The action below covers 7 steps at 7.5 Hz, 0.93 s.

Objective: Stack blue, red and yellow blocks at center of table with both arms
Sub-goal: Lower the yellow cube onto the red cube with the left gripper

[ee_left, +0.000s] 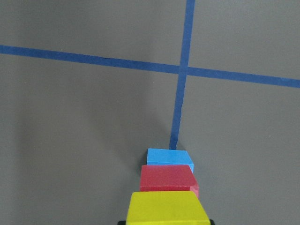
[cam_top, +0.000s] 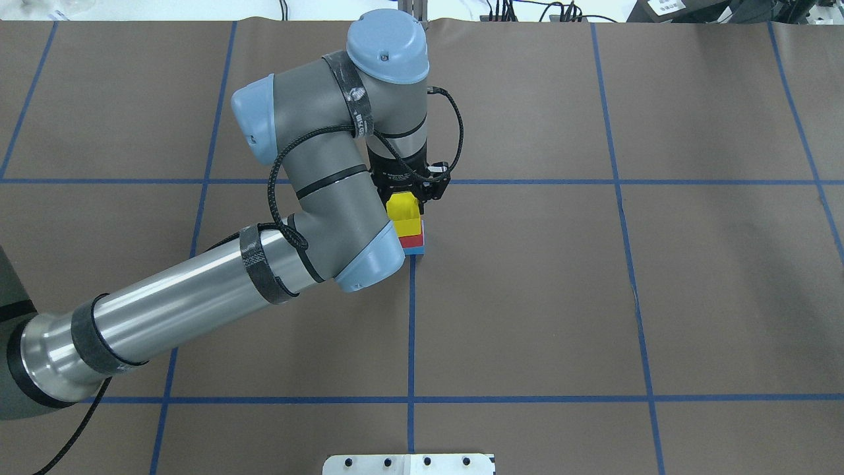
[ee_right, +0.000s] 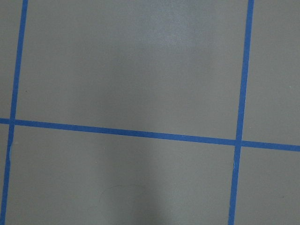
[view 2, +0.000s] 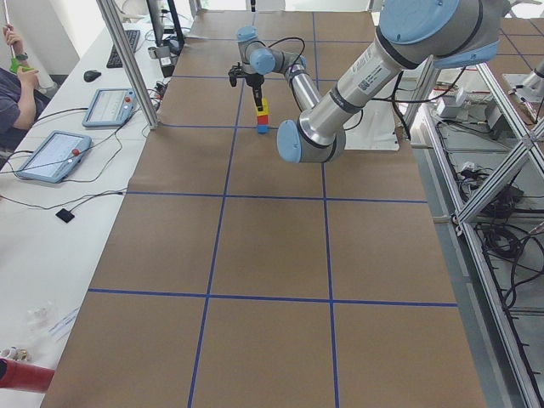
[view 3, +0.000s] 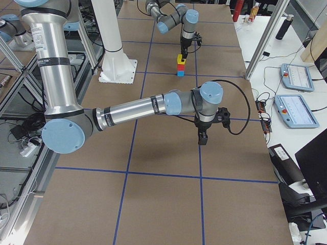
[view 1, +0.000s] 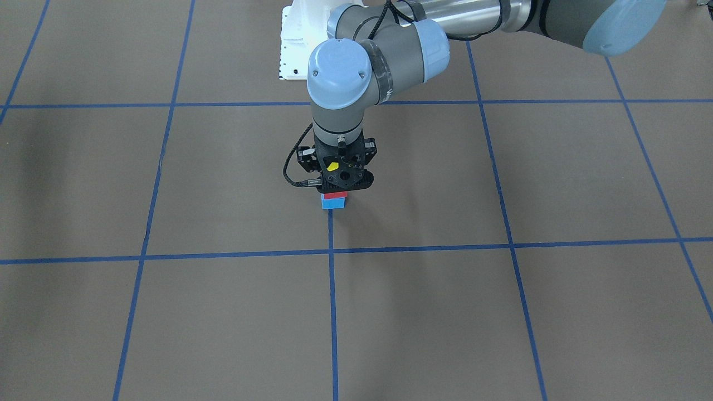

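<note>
A light blue block (view 1: 333, 204) sits on the brown table (view 1: 501, 312) over a blue tape line, near the table's middle. A red block (view 1: 335, 195) lies on top of it. My left gripper (view 1: 336, 184) hangs straight over this stack, shut on the yellow block (cam_top: 403, 210). The yellow block is directly above the red block (ee_left: 168, 178); I cannot tell whether the two touch. My right gripper (view 3: 203, 139) points down over bare table, away from the stack, and shows only in the exterior right view, so whether it is open or shut I cannot tell.
The white pedestal base (view 1: 292, 44) stands behind the stack on the robot's side. A metal post (view 2: 127, 59) rises at the table's edge. Touch-screen pendants (view 2: 53, 155) lie on a side bench where a person (view 2: 13, 93) sits.
</note>
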### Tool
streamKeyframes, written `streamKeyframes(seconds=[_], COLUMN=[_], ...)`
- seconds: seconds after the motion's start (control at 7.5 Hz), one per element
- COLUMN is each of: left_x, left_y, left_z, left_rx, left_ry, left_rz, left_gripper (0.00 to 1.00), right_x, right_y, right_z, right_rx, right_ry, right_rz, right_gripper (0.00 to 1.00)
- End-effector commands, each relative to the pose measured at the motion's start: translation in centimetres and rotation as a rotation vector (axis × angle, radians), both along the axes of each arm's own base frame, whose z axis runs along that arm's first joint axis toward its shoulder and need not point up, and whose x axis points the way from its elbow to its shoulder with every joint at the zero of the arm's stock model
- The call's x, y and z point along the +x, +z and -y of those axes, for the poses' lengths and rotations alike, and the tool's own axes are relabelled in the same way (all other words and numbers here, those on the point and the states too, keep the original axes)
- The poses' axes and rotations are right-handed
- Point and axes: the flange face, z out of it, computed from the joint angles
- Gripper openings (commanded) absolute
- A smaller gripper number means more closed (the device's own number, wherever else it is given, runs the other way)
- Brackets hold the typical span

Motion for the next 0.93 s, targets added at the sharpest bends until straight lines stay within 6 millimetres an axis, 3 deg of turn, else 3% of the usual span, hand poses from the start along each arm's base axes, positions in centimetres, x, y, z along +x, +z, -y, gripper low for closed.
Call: streamKeyframes(seconds=[0.0, 0.4, 0.53, 0.8], left_x=[0.17, 0.28, 0.44, 0.46], left_y=[-0.02, -0.18, -0.18, -0.08], left_z=[-0.14, -0.21, -0.38, -0.49], left_rx=[0.000, 0.003, 0.002, 0.003], left_ry=[0.002, 0.003, 0.005, 0.004], left_rz=[-0.001, -0.007, -0.007, -0.007], left_gripper=[0.15, 0.15, 0.34, 1.00], right_x=[0.00, 0.00, 0.00, 0.00], right_y=[0.11, 0.11, 0.13, 0.11], right_z=[0.05, 0.05, 0.04, 0.05], right_rx=[-0.002, -0.002, -0.003, -0.002], right_ry=[0.000, 0.000, 0.000, 0.000], right_rz=[0.000, 0.000, -0.001, 0.000], right_gripper=[1.00, 1.00, 1.00, 1.00])
